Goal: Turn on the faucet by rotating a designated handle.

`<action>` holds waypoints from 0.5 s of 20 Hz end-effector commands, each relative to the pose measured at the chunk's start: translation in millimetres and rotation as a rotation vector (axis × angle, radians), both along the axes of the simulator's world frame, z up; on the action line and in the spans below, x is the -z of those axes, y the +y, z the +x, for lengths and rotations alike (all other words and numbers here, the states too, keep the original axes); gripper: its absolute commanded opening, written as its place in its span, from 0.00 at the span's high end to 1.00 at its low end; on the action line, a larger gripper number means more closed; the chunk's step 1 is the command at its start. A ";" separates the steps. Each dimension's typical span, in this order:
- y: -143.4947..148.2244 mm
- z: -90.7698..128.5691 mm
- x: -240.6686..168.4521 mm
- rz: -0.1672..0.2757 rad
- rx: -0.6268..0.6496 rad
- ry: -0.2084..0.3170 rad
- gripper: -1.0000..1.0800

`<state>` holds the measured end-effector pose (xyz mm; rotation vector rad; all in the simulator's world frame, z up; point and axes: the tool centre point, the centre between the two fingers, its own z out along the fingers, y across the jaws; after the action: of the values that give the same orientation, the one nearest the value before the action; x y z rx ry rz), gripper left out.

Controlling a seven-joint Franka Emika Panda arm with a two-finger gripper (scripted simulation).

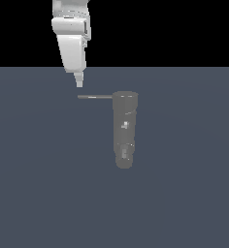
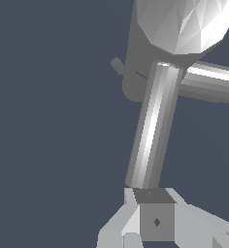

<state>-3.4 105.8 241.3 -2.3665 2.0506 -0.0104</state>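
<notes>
The faucet (image 1: 124,127) is a dull grey cylinder with a flat round top, standing upright on the floor in the exterior view. Its handle (image 1: 94,97), a thin grey rod, juts from the top toward the exterior view's left. My white gripper (image 1: 79,83) hangs just above the rod's free end, a small gap apart, its fingers drawn together into one narrow tip with nothing between them. In the wrist view the handle (image 2: 153,131) runs as a bright bar from the faucet's round top (image 2: 184,24) right up to my gripper (image 2: 153,203).
Flat blue-grey floor (image 1: 39,184) spreads on all sides of the faucet. A second short grey cylinder (image 2: 208,80) branches from the faucet near the handle's root in the wrist view. A black background sits above the floor's far edge.
</notes>
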 end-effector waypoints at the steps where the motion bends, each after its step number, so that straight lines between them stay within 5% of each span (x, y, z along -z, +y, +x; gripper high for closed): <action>1: -2.4 10.3 9.4 -0.001 0.048 0.002 1.00; 10: -11.9 36.6 33.6 -0.004 0.173 0.010 1.00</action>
<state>29.4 95.4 210.9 -2.2067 2.2343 -0.0036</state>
